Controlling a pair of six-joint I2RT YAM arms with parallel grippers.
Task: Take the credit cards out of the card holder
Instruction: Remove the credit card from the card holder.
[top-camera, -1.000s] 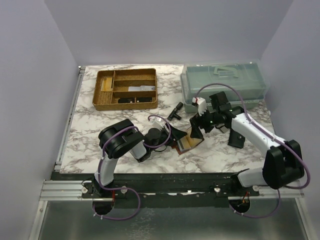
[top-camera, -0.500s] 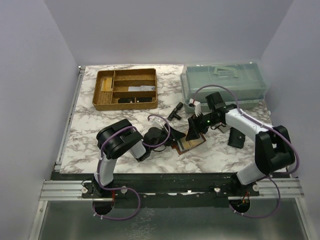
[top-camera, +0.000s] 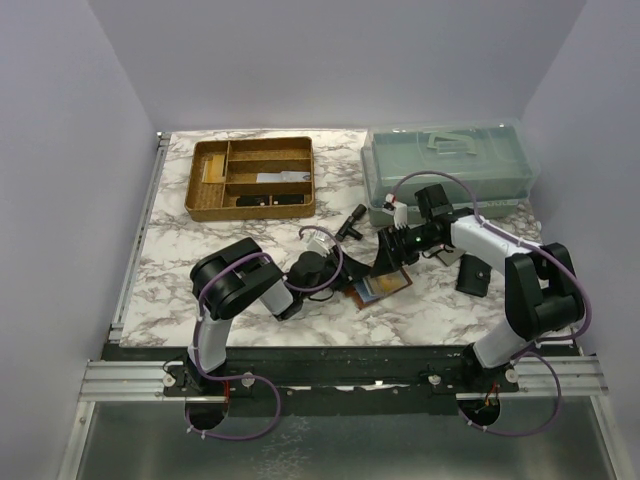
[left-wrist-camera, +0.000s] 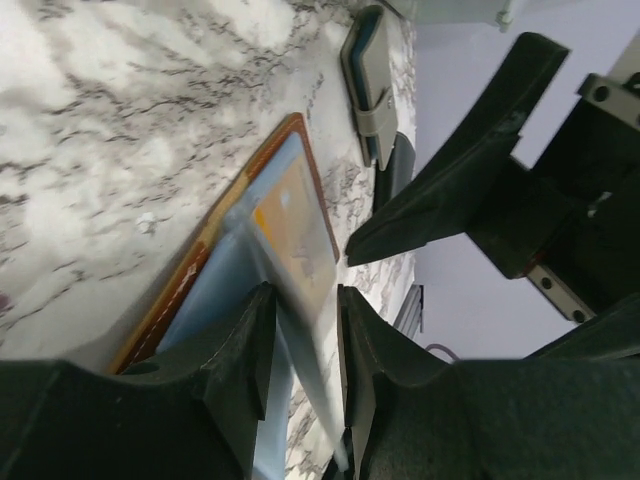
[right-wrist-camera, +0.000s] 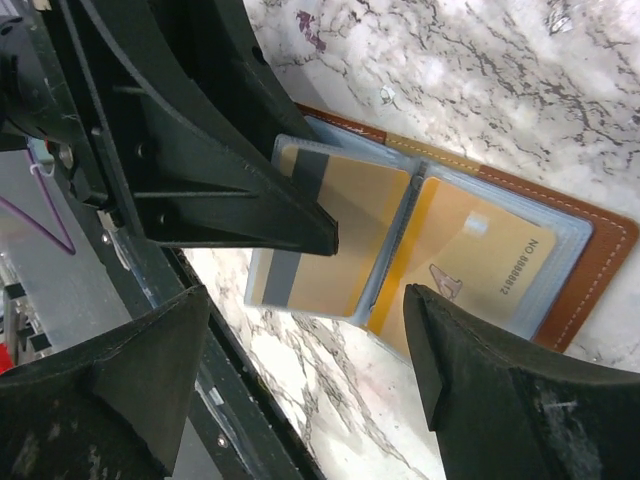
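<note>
The reddish-brown card holder (top-camera: 378, 288) lies open on the marble between both arms. Its leather edge (left-wrist-camera: 196, 258) and a clear sleeve holding a tan credit card (left-wrist-camera: 297, 222) show in the left wrist view. My left gripper (left-wrist-camera: 305, 296) straddles a raised clear sleeve leaf, its jaws narrow with small gaps beside the leaf. In the right wrist view, two tan credit cards (right-wrist-camera: 345, 235) (right-wrist-camera: 480, 262) sit in sleeves on the leather (right-wrist-camera: 603, 250). My right gripper (right-wrist-camera: 310, 385) hovers wide open over them, holding nothing. From above, the left gripper (top-camera: 346, 273) and right gripper (top-camera: 386, 257) meet at the holder.
A small black pouch (top-camera: 472, 275) lies right of the holder. A gold-brown divided tray (top-camera: 252, 178) stands at the back left, a clear lidded box (top-camera: 445, 165) at the back right. A small black object (top-camera: 352, 220) lies between them.
The right arm has swung left and down toward the holder. The holder's raised flap has dropped flatter. The left jaws have narrowed around the sleeve leaf.
</note>
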